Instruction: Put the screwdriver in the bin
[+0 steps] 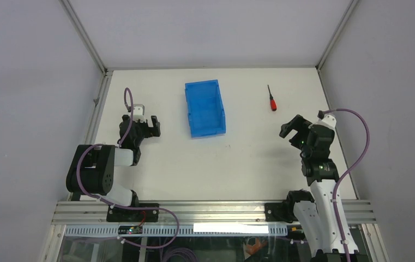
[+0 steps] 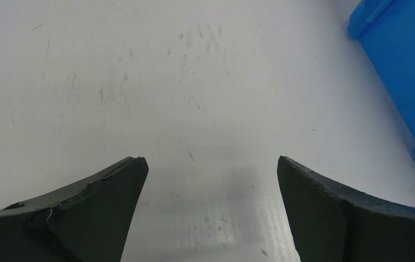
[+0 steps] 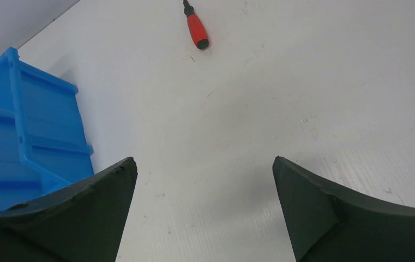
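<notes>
My right gripper [image 1: 290, 129] hangs empty at centre right of the top view, jaws wide apart. The screwdriver [image 1: 272, 101] lies flat just above it, well right of the bin [image 1: 190, 112]. I should straddle the red handle crosswise, descend squarely, then close.

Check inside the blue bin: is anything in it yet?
Nothing shows inside the bin; the top view shows only its bare blue floor. The screwdriver lies on the table to its right. The wrist views show only part of the bin.
</notes>
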